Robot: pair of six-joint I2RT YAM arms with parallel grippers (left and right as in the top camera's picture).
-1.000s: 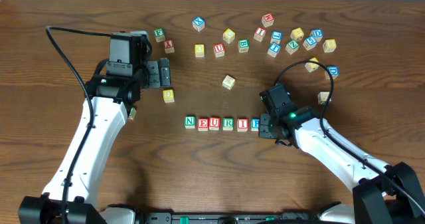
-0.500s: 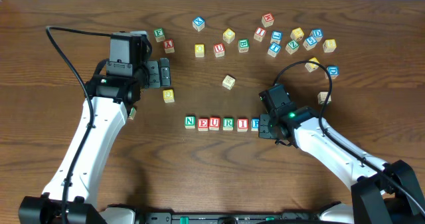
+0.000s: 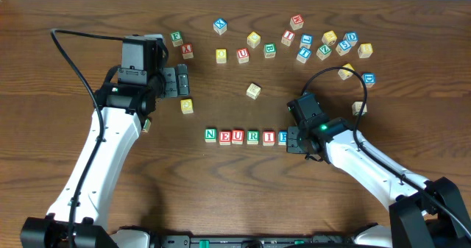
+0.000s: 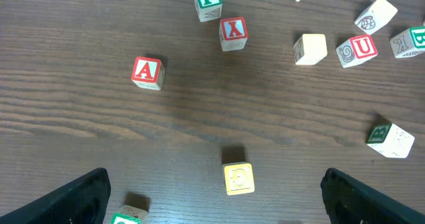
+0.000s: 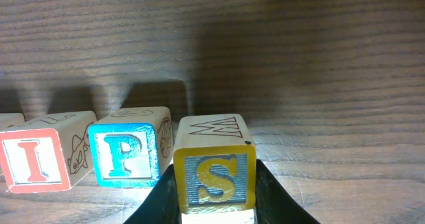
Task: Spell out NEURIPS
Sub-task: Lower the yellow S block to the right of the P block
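Wood table [image 5: 312, 44]: R tool [image 5: 214, 209] grips S cube [image 5: 215, 165], L tool [image 3: 181, 81] wide open.

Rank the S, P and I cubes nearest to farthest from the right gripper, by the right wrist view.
1. S cube: between the jaws.
2. P cube: just left of S.
3. I cube: far left, beyond P.

The left arm reaches forward with the left gripper [image 3: 182, 80] spread wide. The right arm angles inward, its right gripper [image 3: 294, 138] clamping the S cube [image 5: 215, 176].
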